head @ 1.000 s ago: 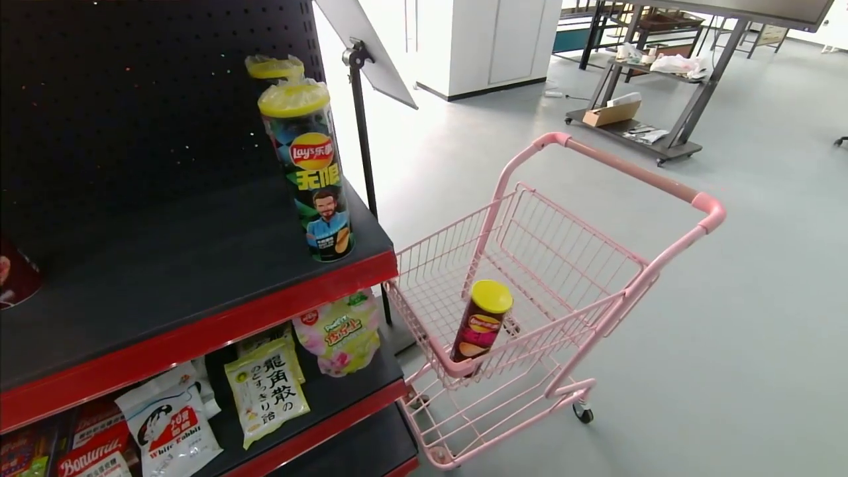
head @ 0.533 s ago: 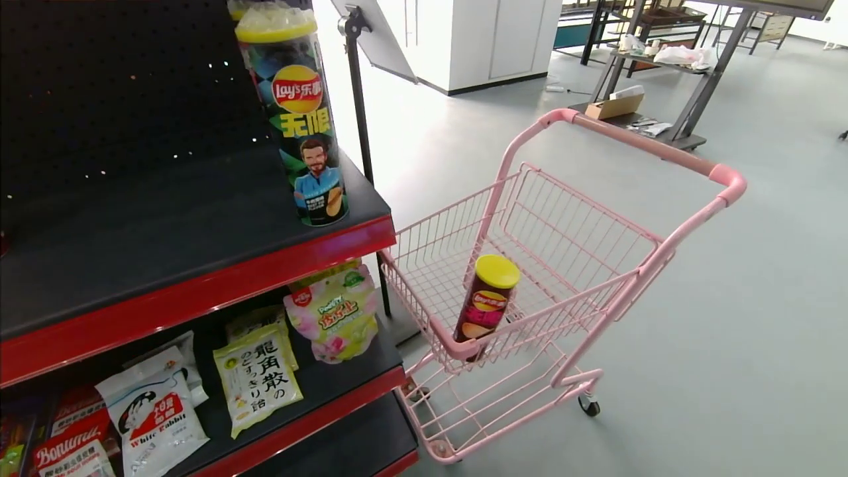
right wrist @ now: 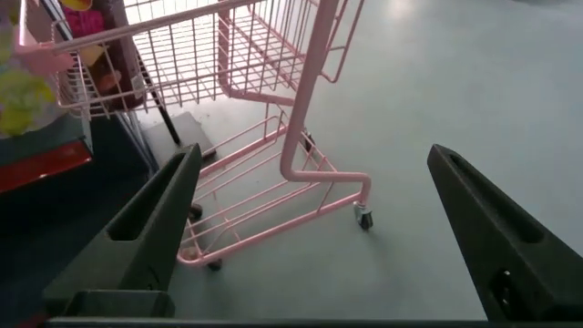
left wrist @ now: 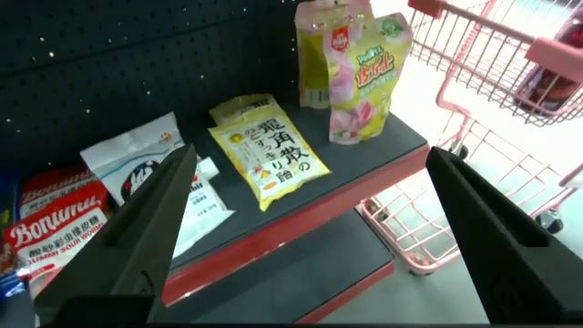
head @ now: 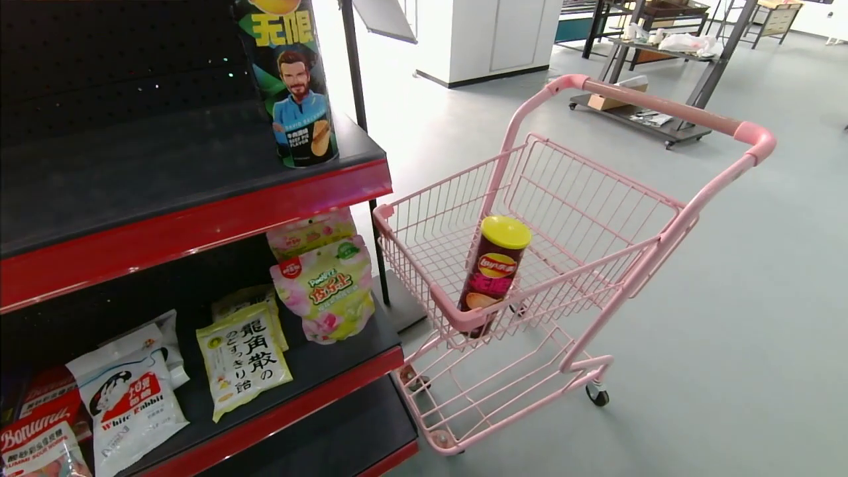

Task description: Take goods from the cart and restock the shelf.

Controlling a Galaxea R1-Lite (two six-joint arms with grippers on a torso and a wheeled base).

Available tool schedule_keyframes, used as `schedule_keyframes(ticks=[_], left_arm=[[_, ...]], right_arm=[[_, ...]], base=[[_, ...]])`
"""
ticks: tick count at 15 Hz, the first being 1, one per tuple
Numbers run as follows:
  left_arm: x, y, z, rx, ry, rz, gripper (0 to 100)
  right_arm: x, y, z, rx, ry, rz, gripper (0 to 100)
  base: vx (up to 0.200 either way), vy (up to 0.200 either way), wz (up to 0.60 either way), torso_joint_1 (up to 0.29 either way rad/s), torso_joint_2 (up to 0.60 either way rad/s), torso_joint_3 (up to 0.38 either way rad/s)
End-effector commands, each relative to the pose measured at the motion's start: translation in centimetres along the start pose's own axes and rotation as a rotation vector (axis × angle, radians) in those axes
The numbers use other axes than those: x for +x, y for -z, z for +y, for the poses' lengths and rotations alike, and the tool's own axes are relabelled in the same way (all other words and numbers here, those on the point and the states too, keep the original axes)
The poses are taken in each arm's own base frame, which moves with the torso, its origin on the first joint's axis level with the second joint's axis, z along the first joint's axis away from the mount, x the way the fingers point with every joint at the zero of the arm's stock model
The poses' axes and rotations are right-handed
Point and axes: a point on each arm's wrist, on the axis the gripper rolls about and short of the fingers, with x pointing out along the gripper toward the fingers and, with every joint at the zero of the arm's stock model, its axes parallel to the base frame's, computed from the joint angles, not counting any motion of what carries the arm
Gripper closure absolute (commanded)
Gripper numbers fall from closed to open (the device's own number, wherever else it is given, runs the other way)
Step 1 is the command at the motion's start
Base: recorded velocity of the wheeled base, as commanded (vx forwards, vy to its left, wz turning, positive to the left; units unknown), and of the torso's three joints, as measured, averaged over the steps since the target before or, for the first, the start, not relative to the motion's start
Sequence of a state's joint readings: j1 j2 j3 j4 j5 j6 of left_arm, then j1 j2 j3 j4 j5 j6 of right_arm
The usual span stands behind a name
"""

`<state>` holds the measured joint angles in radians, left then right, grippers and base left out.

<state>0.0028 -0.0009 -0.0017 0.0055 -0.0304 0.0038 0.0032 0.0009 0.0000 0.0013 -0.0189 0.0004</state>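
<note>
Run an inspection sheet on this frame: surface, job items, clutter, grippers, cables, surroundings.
Surface: top shelf, black deck with a red edge; mostly bare.
Job's things: shelf can stands upright at the top shelf's right end. Cart can, yellow lid, stands upright in the front corner of the pink cart.
Clutter: bags lie and lean on the lower shelf.
Grippers: left gripper open, in front of the lower shelf; right gripper open, over the floor beside the cart. Both hold nothing.
Cables: nothing seen.
Surroundings: grey floor, white cabinet, wheeled rack behind.
</note>
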Motion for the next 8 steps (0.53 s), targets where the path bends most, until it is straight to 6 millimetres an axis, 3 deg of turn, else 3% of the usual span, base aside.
schedule_keyframes(ticks=[1, 3, 5, 6, 8], left_arm=[[0.0, 0.0, 0.0, 0.001, 0.000, 0.002, 0], [0.0, 0.0, 0.0, 0.001, 0.000, 0.002, 0], [0.0, 0.0, 0.0, 0.001, 0.000, 0.002, 0], [0.0, 0.0, 0.0, 0.001, 0.000, 0.002, 0], [0.0, 0.0, 0.0, 0.002, 0.000, 0.002, 0]], right_arm=[[0.0, 0.0, 0.0, 0.000, 0.000, 0.001, 0], [0.0, 0.0, 0.0, -0.004, -0.003, 0.001, 0], [0.0, -0.1, 0.0, -0.011, -0.008, -0.002, 0], [-0.2, -1.6, 0.1, 0.008, -0.074, -0.031, 0], [2.9, -13.3, 0.3, 0.252, -0.155, 0.004, 0]], base=[[0.000, 0.000, 0.00, -0.090, 0.49, 0.388], [0.000, 0.000, 0.00, -0.063, 0.36, 0.300], [0.000, 0.000, 0.00, -0.019, 0.11, 0.102], [0.000, 0.000, 0.00, 0.007, 0.06, 0.041], [0.000, 0.000, 0.00, 0.000, 0.00, 0.000]])
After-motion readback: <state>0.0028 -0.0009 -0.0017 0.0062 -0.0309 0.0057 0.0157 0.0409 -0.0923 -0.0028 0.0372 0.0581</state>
